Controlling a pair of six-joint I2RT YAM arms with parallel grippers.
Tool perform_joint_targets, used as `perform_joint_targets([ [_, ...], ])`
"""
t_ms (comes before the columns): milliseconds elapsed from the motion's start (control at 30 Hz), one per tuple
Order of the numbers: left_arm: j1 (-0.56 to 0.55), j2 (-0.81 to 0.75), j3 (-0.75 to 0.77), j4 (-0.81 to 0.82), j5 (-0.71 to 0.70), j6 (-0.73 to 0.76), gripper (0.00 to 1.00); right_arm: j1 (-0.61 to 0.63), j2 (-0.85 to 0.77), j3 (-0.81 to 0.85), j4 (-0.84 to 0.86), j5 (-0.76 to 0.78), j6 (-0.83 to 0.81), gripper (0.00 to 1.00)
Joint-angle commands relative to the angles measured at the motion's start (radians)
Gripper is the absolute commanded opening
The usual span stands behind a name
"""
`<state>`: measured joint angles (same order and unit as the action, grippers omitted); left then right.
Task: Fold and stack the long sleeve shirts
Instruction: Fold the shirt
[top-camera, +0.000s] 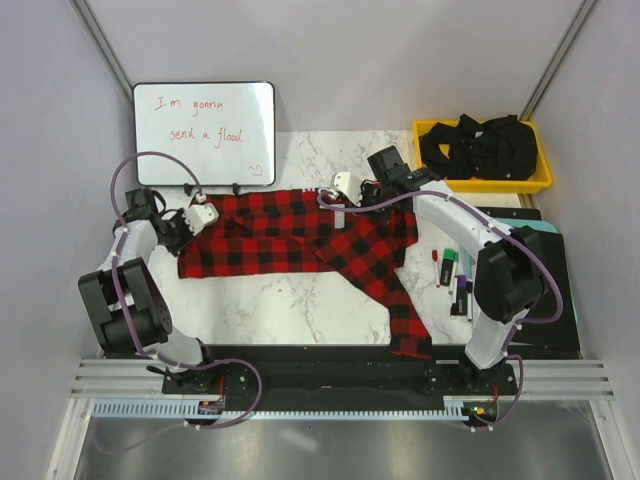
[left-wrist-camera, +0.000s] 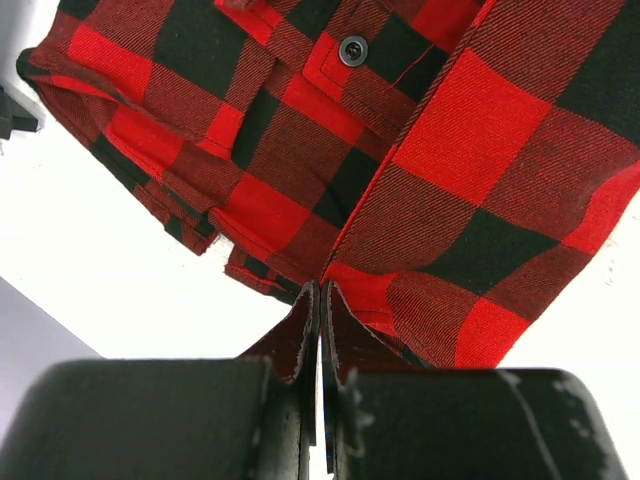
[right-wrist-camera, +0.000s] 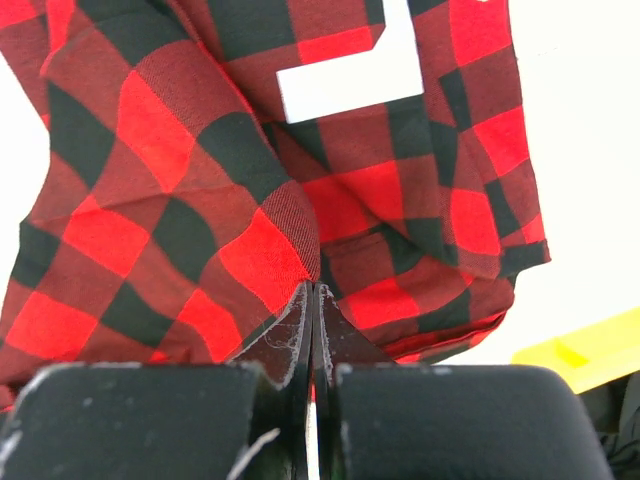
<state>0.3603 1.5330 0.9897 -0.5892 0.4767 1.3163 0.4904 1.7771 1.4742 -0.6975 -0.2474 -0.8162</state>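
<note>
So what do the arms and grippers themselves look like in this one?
Both arms are built alike: the left arm and right arm have white links with bulky black joint housings, and a purple cable loops along each. The left gripper and right gripper have black, wedge-shaped fingers, scuffed with white marks.

Red-black check flannel shirt (right-wrist-camera: 150, 130), raised fold pinched in closed right gripper (right-wrist-camera: 313, 292); yellow bin (right-wrist-camera: 580, 348) corner lower right.

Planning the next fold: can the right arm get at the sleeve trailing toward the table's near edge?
Probably not yet: the right arm has its jaws shut on the shirt; the sleeve itself lies uncovered.
</note>
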Motion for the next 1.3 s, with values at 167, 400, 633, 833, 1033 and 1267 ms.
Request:
perform_joint_targets([
  [167,-0.004,0.036,0.017,0.074,-0.055,-0.087,0.02,-0.001,0.074,0.047,0.066,0.026,0.028,0.04],
  [400,0.003,0.033,0.096,0.058,-0.09,-0.363,0.37,-0.053,0.064,0.09,0.018,0.002,0.147,0.56],
  [633,-0.024,-0.097,0.041,-0.018,-0.073,-0.37,0.6,-0.093,0.077,0.124,-0.158,-0.133,0.198,0.63],
  [833,-0.09,-0.088,-0.025,-0.026,-0.127,-0.368,0.61,-0.093,0.209,0.166,-0.169,-0.174,0.239,0.63],
  [1033,-0.119,0.012,0.021,-0.014,-0.199,-0.423,0.6,-0.093,0.315,0.167,-0.16,-0.159,0.239,0.57],
  [1267,-0.135,0.118,0.046,-0.017,-0.274,-0.437,0.58,-0.087,0.343,0.163,-0.168,-0.122,0.227,0.55],
])
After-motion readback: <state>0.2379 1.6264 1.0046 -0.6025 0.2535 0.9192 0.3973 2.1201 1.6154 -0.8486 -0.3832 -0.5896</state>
